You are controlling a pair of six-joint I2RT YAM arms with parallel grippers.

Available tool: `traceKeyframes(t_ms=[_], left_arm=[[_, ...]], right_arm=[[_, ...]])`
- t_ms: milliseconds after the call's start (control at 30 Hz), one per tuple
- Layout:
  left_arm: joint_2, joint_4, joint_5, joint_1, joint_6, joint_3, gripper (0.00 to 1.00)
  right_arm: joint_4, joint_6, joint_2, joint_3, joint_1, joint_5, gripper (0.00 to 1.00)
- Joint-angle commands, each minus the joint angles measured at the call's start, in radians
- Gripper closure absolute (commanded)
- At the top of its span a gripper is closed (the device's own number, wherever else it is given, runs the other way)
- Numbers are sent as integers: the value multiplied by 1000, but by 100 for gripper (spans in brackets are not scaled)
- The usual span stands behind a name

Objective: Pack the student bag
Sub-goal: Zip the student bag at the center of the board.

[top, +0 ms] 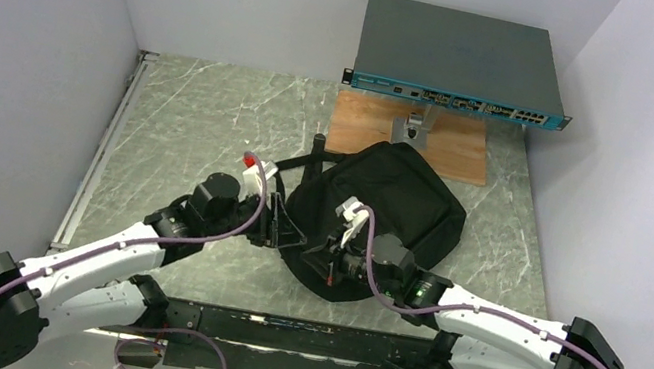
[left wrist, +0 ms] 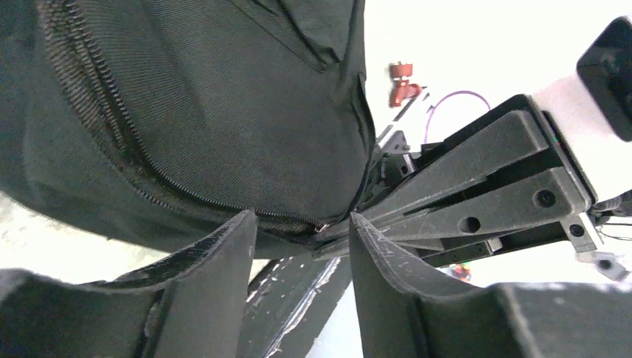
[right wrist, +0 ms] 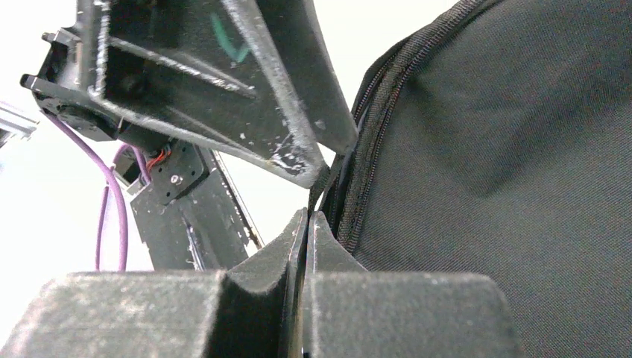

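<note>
The student bag (top: 391, 201), a soft black backpack, lies in the middle of the table with a strap end (top: 317, 147) sticking out at its far left. My left gripper (top: 290, 229) is open at the bag's left side. In the left wrist view its fingertips (left wrist: 302, 216) straddle the zipper seam (left wrist: 149, 179) just below a small metal pull (left wrist: 324, 227). My right gripper (top: 325, 260) is at the bag's near-left edge. Its jaws (right wrist: 308, 215) are pressed together on a thin piece of the bag's zipper edge (right wrist: 373, 149). The bag's inside is hidden.
A flat grey rack-mount box with a teal front (top: 456, 60) stands on a stand over a wooden board (top: 456, 151) at the back. A metal rail (top: 100, 155) runs along the table's left edge. White walls close in on both sides.
</note>
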Motion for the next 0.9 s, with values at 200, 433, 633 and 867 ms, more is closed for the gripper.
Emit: traceKeyframes(t_ms=[200,433,633,867], left_arm=[[115,377,208,30,-182,-112,59],[44,426,124,23,-326,-190,72],[72,538,109,16,-410,-214,69],[137,669,119,-12,-467,-217,99]], right_arm=[[151,0,-47,-26,1,23,100],[172,24,-57,-43,1,95,100],[191,24,-40,-38,1,101,100],[172,14,-3,-16,12,129,100]])
